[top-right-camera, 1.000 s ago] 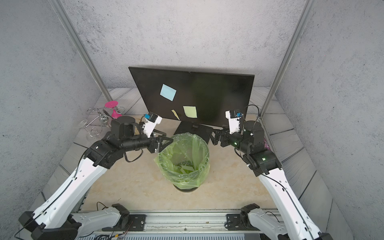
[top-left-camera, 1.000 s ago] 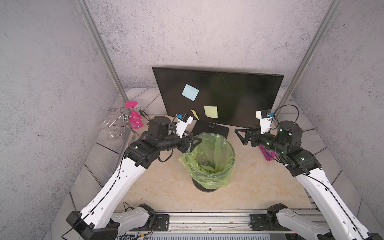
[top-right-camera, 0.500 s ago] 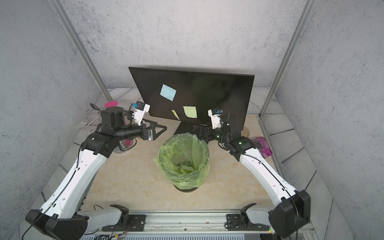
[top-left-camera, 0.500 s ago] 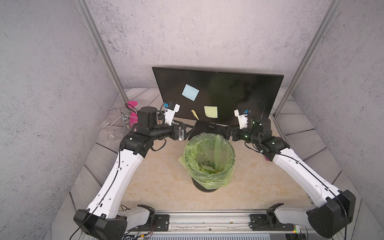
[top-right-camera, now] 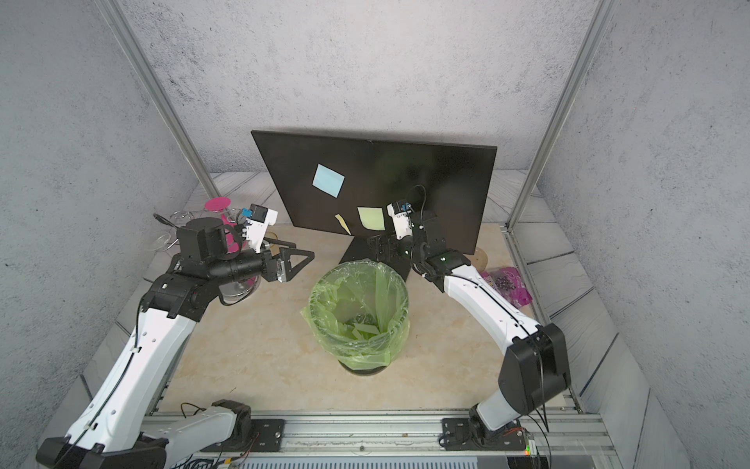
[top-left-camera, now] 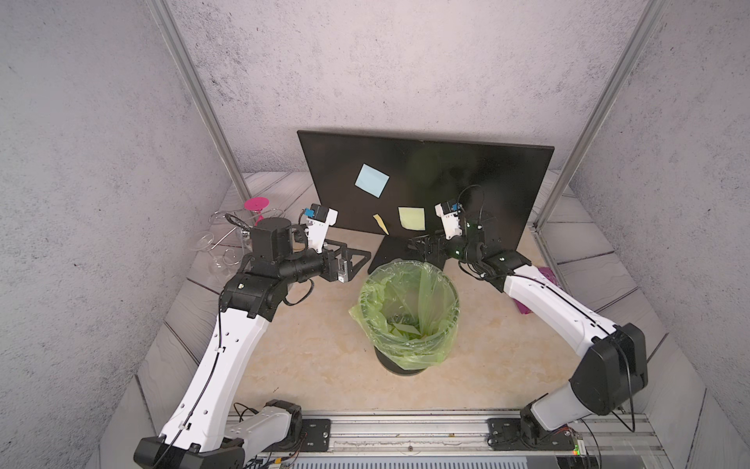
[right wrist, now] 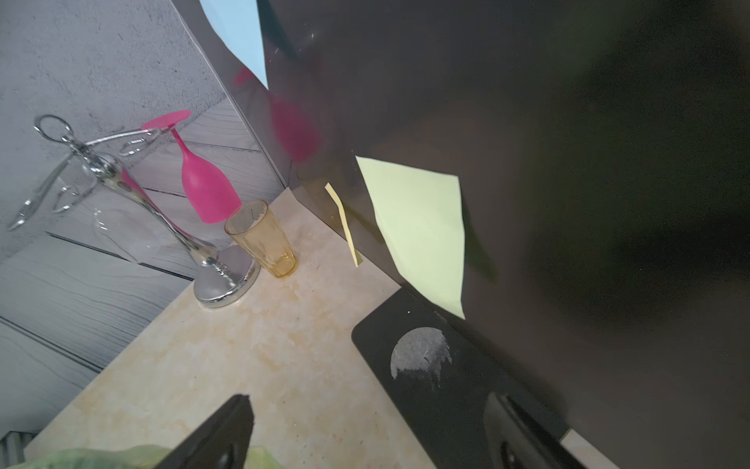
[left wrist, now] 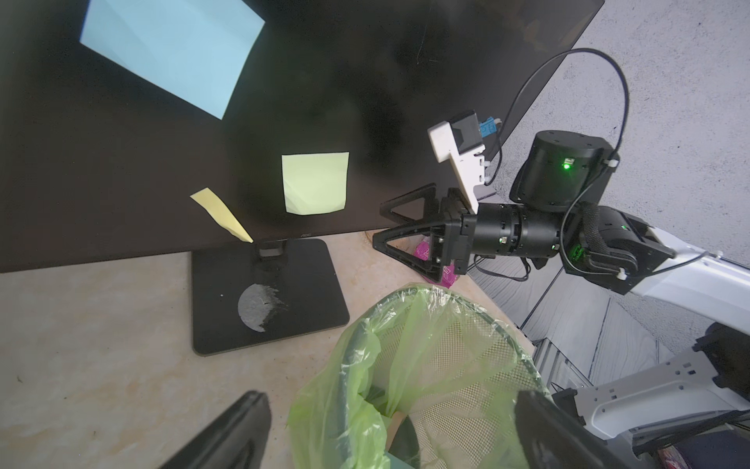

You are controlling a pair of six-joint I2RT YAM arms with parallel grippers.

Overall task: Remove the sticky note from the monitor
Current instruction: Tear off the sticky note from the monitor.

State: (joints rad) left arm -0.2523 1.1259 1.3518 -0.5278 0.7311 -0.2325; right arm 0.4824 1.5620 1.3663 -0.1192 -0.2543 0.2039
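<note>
The monitor stands at the back on its flat base. Three sticky notes are on its screen: a blue one high up, a pale green one low down, and a folded yellow strip at the lower edge. My right gripper is open just in front of the screen's lower edge, beside the green sticky note, with nothing between its fingers. My left gripper is open and empty, left of the base and apart from the screen.
A mesh bin with a green bag stands in front of the base, with paper scraps inside. A chrome glass rack with a pink wine glass and an amber tumbler stand at the back left. A purple packet lies at the right.
My left gripper drew back left from the bin's rim and its jaws opened. My right arm swung left and forward to the monitor's lower edge, near the green note.
</note>
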